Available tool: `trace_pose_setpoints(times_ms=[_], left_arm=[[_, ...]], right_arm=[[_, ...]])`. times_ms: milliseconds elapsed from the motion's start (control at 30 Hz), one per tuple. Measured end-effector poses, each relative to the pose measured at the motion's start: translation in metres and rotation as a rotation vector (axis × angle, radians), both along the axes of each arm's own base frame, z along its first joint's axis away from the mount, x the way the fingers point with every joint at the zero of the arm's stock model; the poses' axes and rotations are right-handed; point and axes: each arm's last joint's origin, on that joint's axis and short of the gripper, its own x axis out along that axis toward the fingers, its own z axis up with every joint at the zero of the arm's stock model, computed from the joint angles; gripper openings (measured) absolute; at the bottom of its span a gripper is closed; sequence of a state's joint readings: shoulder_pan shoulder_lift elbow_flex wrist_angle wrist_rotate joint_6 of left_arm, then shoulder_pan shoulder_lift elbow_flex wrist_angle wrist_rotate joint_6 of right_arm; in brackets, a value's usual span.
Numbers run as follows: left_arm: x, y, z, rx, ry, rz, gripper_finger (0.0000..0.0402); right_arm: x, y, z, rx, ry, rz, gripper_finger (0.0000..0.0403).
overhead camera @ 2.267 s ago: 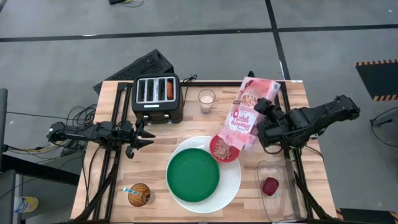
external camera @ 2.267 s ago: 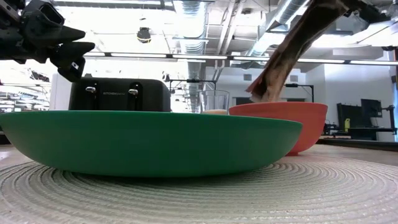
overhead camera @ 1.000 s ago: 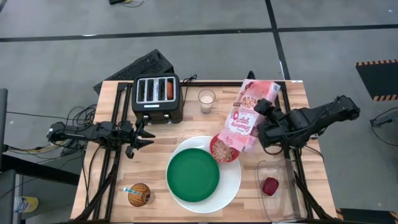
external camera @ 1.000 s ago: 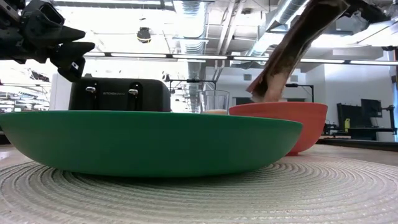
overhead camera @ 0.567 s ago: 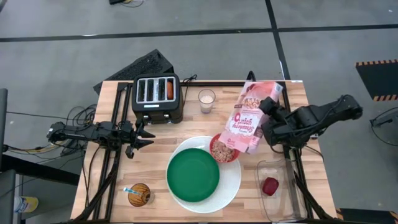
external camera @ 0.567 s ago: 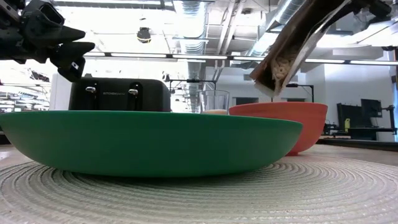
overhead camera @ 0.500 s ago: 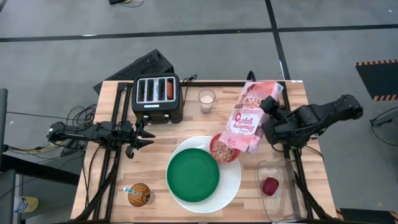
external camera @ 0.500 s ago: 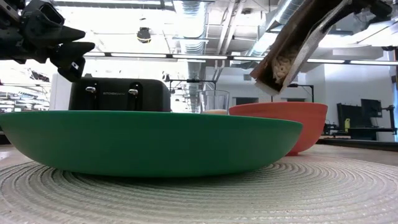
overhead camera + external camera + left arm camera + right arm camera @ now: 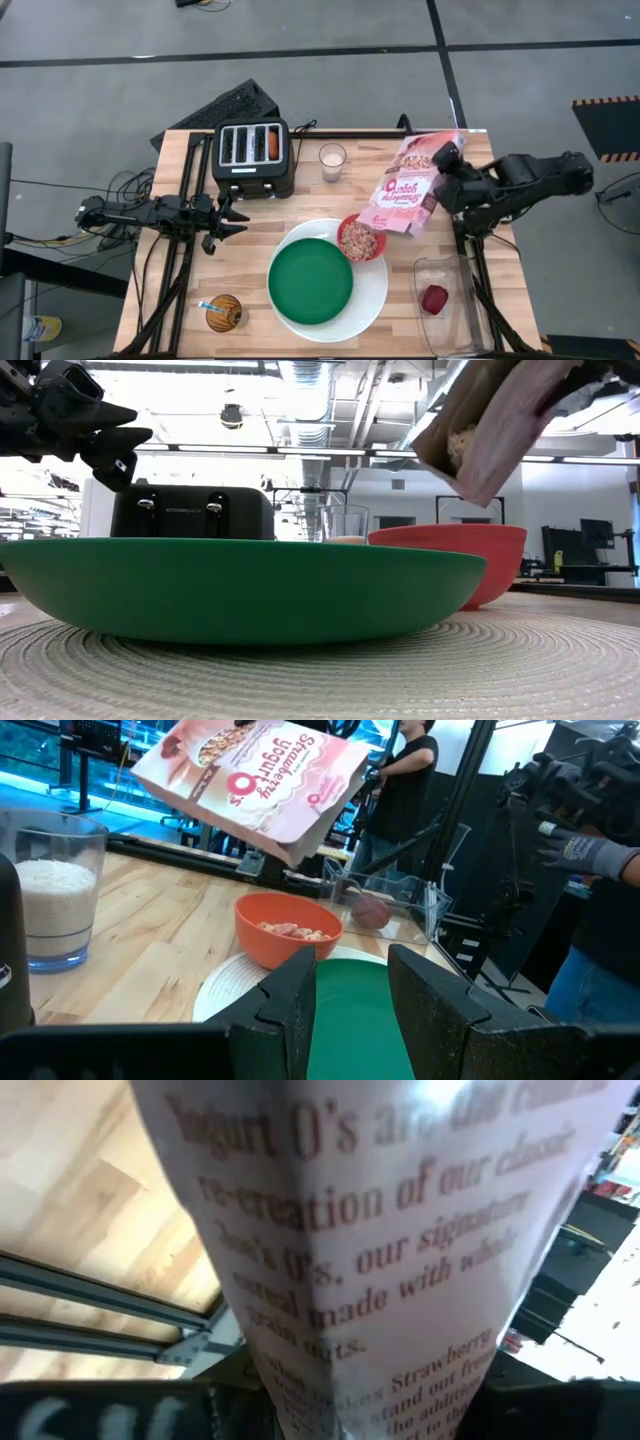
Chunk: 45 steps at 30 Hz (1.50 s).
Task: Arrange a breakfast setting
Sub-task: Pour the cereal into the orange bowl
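Observation:
My right gripper (image 9: 441, 178) is shut on a pink cereal box (image 9: 405, 186) and holds it in the air at the table's right, beyond the small red bowl (image 9: 361, 238). The bowl holds cereal and sits on the far rim of the large white plate (image 9: 377, 292). The green plate (image 9: 310, 281) lies on the white one. A dark-red fruit (image 9: 434, 298) lies in a clear tub. A blue-handled spoon (image 9: 213, 306) rests on a round brown thing near the front left. My left gripper (image 9: 236, 220) hangs open at the table's left. My right gripper holds the cereal box by its long right-hand side (image 9: 432, 182), nearer the closed end, coming from the table's right. The box (image 9: 390, 1260) fills the wrist view and hides the fingertips. It is lifted clear and slanted, its open end (image 9: 447, 448) lowest and turned toward the bowl.
A black toaster (image 9: 252, 155) with something orange in one slot stands at the far left, a glass of milk (image 9: 332, 160) beside it. The low view shows a woven mat (image 9: 320, 670) under the plates. People stand beyond the table's right edge (image 9: 410, 780).
My right gripper has drawn back toward the table's right edge, rolling as it went. The cereal box has come with it: its open end has lifted off the red bowl and swung away, and the box now lies flatter.

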<state>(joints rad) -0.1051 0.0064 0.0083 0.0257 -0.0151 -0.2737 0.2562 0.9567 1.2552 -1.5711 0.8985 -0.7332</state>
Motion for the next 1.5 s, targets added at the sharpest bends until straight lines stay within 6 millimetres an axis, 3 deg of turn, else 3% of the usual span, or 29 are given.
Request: trace_pose_setpoints(times_ms=[267, 600, 1100, 1367, 1500], left_arm=[[0.000, 0.000, 0.000, 0.000, 0.000, 0.000, 0.0113], [0.000, 0.000, 0.000, 0.000, 0.000, 0.000, 0.0113], [0.000, 0.000, 0.000, 0.000, 0.000, 0.000, 0.0113], [0.000, 0.000, 0.000, 0.000, 0.001, 0.000, 0.0113], [0.000, 0.000, 0.000, 0.000, 0.000, 0.000, 0.0113]], right_arm=[[-0.020, -0.006, 0.007, 0.071, -0.156, -0.052, 0.0172], [-0.034, -0.009, 0.015, 0.272, -0.543, -0.254, 0.0172], [-0.028, -0.011, 0.029, 0.558, -1.290, -0.655, 0.0172], [-0.014, -0.010, 0.029, 0.497, -1.570, -0.782, 0.0172], [-0.002, -0.008, 0.027, 0.449, -1.630, -0.802, 0.0172]])
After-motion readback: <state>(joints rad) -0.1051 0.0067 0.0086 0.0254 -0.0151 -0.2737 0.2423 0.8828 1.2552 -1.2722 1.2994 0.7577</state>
